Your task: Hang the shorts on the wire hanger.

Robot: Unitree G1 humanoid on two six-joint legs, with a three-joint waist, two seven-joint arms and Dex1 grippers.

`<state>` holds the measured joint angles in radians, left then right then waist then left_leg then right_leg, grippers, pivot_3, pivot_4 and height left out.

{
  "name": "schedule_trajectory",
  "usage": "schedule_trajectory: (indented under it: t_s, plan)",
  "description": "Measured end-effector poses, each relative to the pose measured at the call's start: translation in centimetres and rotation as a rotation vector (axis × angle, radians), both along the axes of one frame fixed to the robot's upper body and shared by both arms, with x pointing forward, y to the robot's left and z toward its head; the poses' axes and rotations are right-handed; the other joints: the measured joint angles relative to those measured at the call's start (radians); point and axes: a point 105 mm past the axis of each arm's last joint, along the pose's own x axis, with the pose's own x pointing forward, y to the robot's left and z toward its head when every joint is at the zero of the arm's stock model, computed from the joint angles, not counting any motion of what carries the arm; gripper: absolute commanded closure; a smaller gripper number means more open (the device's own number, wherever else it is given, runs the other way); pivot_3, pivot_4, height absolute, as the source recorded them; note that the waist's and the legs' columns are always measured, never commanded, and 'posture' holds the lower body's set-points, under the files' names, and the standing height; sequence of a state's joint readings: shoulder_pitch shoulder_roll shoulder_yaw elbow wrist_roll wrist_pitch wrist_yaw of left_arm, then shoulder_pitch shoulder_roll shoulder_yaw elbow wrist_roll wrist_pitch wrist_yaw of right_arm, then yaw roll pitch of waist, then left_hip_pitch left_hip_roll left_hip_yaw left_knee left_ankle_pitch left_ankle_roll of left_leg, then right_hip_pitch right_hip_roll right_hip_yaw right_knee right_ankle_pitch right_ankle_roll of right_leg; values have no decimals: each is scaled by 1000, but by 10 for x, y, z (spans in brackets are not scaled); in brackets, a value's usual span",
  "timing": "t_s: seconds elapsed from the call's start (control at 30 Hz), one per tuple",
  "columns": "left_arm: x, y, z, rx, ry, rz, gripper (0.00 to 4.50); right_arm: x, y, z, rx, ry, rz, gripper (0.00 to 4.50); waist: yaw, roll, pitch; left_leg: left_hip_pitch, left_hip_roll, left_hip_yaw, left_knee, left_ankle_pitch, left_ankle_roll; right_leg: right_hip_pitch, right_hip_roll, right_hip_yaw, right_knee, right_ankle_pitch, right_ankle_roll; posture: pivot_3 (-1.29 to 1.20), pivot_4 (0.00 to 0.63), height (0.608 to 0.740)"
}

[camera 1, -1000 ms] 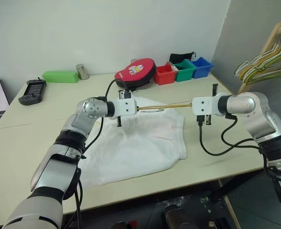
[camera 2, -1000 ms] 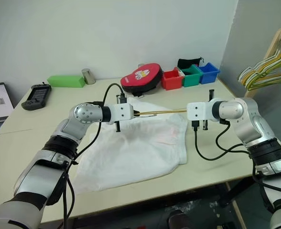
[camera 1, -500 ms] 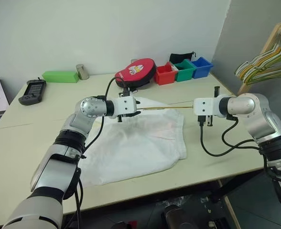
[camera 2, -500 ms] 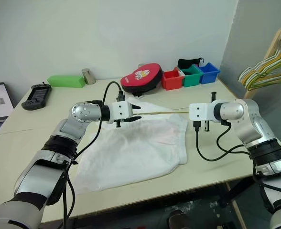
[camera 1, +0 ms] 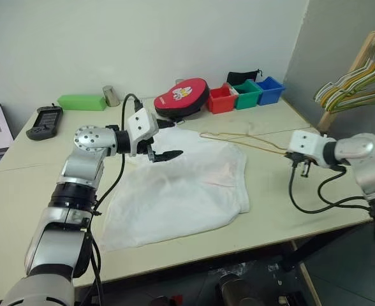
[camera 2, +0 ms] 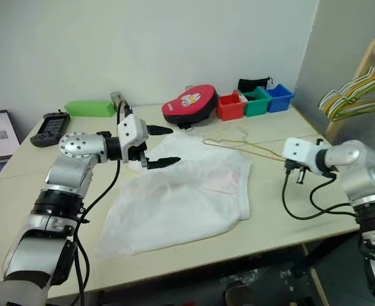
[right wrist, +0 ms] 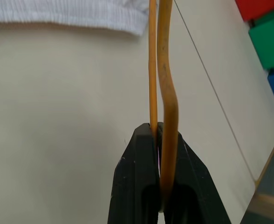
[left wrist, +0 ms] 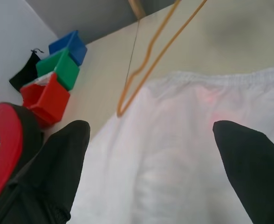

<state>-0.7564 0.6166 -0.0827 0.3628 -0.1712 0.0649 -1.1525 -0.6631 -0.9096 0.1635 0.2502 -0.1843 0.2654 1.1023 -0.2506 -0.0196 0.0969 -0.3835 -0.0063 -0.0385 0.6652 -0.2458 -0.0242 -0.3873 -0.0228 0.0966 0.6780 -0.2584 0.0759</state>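
Pinching the wire hanger [camera 1: 242, 139] at one corner with the right gripper [right wrist: 159, 135], spreading the left gripper [camera 2: 159, 145] empty over the shorts [camera 1: 181, 191], lying flat on the table [camera 1: 22, 191], hanging not yet begun.

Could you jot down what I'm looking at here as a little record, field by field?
Setting: beige table by a white wall
Shorts: white shorts lying flat on the table
Wire hanger: wire hanger off the shorts' upper right corner, not yet in them
Right gripper: right gripper shut on one end of the wire hanger
Left gripper: left gripper open over the shorts, holding nothing
Behind: red case, red, green and blue bins, green box
Far right: bunch of hangers
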Motion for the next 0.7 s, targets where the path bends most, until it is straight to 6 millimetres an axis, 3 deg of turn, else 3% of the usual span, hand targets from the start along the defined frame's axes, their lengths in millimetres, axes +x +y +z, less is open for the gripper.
schedule_trajectory:
  t_s: [0.07, 0.17, 0.33, 0.5, 0.7]
  plan:
    - [-10, -7, -1, -65, 27, 0, 50, -19, -16, -14, 71, 138, -71, 4500, 2, 0, 0, 1, 1, 0, -1, 0, 0, 1, 0, 0, -1, -1, 0, -194, 39, 740]
    - [-35, -17, -20, -138, 124, 8, 50, -70, -34, -47, 316, 522, -259, 4500, 6, 0, 0, 0, 1, -1, -1, 0, 0, 1, 0, -1, -1, -1, 0, -189, 43, 740]
    - [-59, -24, -45, -123, 206, 21, 50, -126, -59, -57, 421, 803, -426, 4500, 10, 0, 0, 3, 1, 1, 0, 0, 0, 4, 0, 1, -2, -2, 0, -177, 36, 740]
    - [-66, -33, -37, -142, 190, 23, 50, -142, -58, -50, 570, 924, -517, 4500, -2, -3, 1, 21, 0, 3, -2, 0, 0, 20, 1, 2, -5, -8, -11, -165, 31, 740]
    - [-69, -29, -45, -141, 216, 56, 50, -142, -54, -53, 704, 973, -563, 4500, 3, -2, 0, 17, 0, 4, -4, -2, -2, 16, 4, 1, -8, -6, -6, -161, 31, 740]
